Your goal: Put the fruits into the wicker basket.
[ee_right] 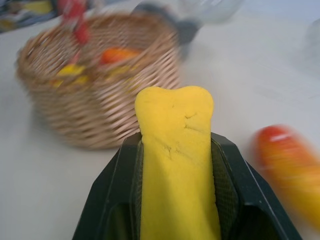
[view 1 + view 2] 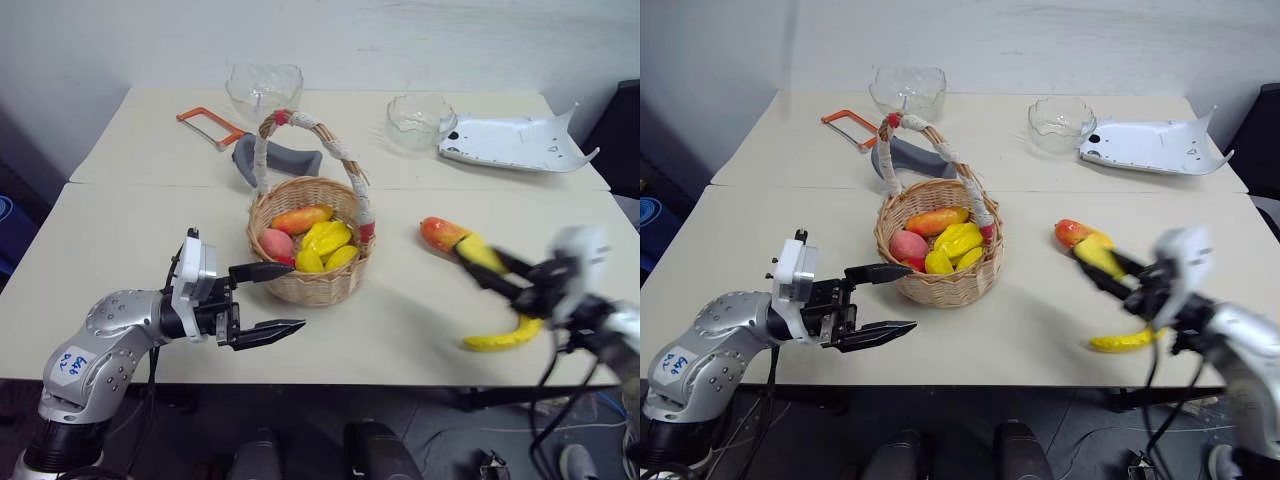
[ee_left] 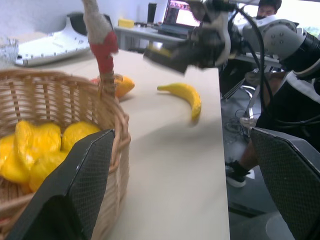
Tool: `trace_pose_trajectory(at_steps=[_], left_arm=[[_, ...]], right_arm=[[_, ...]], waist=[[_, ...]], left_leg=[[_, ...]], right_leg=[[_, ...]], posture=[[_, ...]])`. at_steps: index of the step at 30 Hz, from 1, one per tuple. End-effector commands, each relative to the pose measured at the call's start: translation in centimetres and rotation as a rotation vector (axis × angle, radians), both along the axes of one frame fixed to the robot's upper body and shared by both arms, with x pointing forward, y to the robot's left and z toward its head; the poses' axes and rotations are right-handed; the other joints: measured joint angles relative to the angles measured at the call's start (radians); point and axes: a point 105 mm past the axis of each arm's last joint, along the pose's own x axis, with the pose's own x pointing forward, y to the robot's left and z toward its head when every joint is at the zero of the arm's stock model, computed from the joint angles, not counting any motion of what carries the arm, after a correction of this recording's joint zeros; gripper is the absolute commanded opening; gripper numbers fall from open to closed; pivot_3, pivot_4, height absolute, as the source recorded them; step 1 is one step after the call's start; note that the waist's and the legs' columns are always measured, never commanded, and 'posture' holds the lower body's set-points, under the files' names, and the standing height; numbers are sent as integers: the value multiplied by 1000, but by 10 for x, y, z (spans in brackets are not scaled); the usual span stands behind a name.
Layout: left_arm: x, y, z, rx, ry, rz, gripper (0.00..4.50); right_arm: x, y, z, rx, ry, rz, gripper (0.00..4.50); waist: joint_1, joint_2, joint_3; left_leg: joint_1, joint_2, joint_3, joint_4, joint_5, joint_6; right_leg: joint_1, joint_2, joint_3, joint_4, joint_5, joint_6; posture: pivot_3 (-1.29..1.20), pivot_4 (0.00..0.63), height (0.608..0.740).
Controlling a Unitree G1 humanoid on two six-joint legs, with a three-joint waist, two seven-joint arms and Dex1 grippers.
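The tabletop [image 2: 120,230] carries the wicker basket [image 2: 310,275] near its middle, already holding several fruits. The left gripper [image 2: 272,300] hangs open just beside it. The right gripper [image 1: 175,165] pinches a yellow fruit piece [image 1: 175,165] above the table's right side (a banana [image 2: 505,338] and mango [image 2: 440,234] lie there).

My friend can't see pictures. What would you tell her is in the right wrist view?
The right gripper has its black jaws shut on a yellow fruit piece that stands up between them. Behind it on the pale table sits the wicker basket with yellow and orange fruits inside, and a red-orange mango lies off to one side.
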Motion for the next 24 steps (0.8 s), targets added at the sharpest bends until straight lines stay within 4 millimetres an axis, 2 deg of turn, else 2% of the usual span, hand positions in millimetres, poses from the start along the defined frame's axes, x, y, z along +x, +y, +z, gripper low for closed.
trace_pose_trajectory(at_steps=[1,3,4,6,9,11,15,17,20,24], left_arm=[[0,-2,6,-5,-30,-14,4500],[0,-1,6,-7,-33,-15,4500],[1,-2,6,-3,-37,-15,4500],[4,-2,6,6,-49,-12,4500],[7,-4,9,16,-68,-17,4500],[6,-5,11,21,-76,-27,4500],[5,-8,9,19,-64,-47,4500],[3,-10,1,53,-65,-64,4500],[3,-7,3,53,-70,-63,4500],[2,-5,9,55,-61,-82,4500]], right_arm=[[0,-78,6,-63,0,-225,1249],[1,-109,3,-76,6,-327,1249],[5,-131,-3,-83,7,-419,1249],[11,-159,-20,-100,34,-537,1249],[18,-178,-49,-145,92,-644,1249],[23,-184,-71,-154,136,-694,1249],[31,-184,-89,-102,175,-727,1249],[32,-184,-90,-114,152,-730,2010],[27,-184,-87,-108,122,-723,2882],[8,-176,-58,-100,-12,-643,4291]], waist=[[0,0,0],[-1,0,0],[-1,0,0],[-4,0,0],[-9,1,0],[-10,1,0],[-18,3,1],[-21,5,2],[-22,5,2],[-12,5,2]], left_leg=[[0,-1,0,0,0,0],[0,-1,1,0,0,0],[0,-1,2,1,0,1],[0,1,5,3,0,0],[1,2,12,6,0,0],[2,2,13,7,0,-1],[3,2,13,7,2,-7],[2,2,13,8,1,-7],[2,2,14,8,1,-7],[1,2,14,9,0,-7]], right_leg=[[0,1,0,0,0,0],[-1,2,1,0,0,0],[-1,4,2,-1,0,0],[-1,8,7,0,0,0],[-3,13,15,2,0,0],[-4,15,20,3,0,1],[-5,15,25,4,1,2],[-5,15,26,3,2,4],[-5,16,27,2,3,5],[-5,16,28,1,3,5]], posture=[[0,150,740],[0,150,740],[0,150,740],[0,150,740],[0,150,740],[0,150,740],[0,150,740],[0,150,740],[0,150,740],[0,150,740]])
